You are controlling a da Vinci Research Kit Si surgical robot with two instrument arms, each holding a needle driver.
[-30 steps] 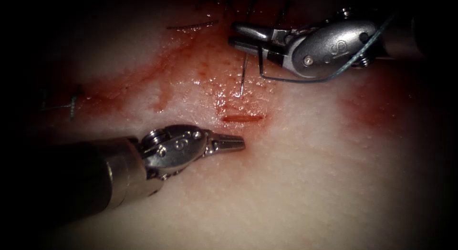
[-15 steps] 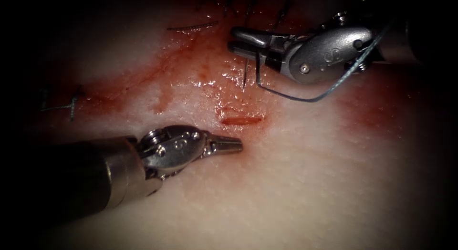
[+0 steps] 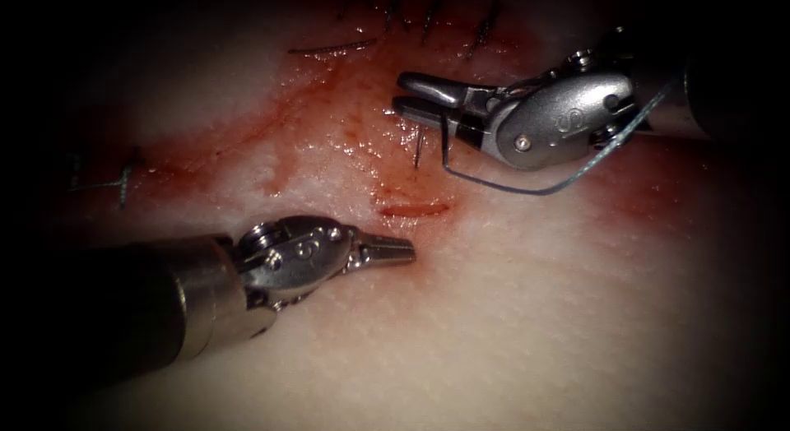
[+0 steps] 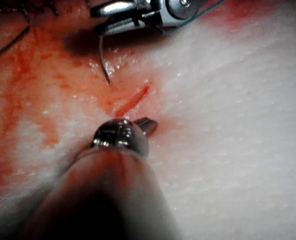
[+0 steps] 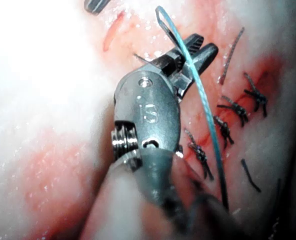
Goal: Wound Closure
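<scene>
**Inspector:** Your right claw [image 3: 420,96] sits above the small open cut [image 3: 414,209], over the tissue [image 3: 510,316]. Its jaws are closed on the needle [image 3: 418,145], gripping it near the thread end of the curve. The needle's free part hangs down from the jaws, its point just above or at the reddened surface.

**Operator:** Is the point in the tissue?

**Inspector:** I cannot tell. In the left wrist view the needle [image 4: 104,64] curves down from the right claw [image 4: 105,17] and ends close to the surface just beside the cut [image 4: 132,100], on its left side; no part is clearly buried.

**Operator:** And the thread?

**Inspector:** The thread [image 3: 527,187] loops from the jaws down and right, then climbs across your right tool's wrist. In the right wrist view it is a blue strand [image 5: 203,100] passing over the right claw [image 5: 190,52].

**Operator:** My left tool?

**Inspector:** Your left claw [image 3: 393,250] has its jaws closed together and holds nothing. It lies low over the tissue, just below and left of the cut, well apart from the needle. The left wrist view shows its tip [image 4: 145,123] just beside the cut.

**Operator:** Anything else?

**Inspector:** Finished stitches [image 3: 428,16] lie beyond your right tool, and red fluid [image 3: 329,127] spreads over the tissue left of the needle.
</scene>
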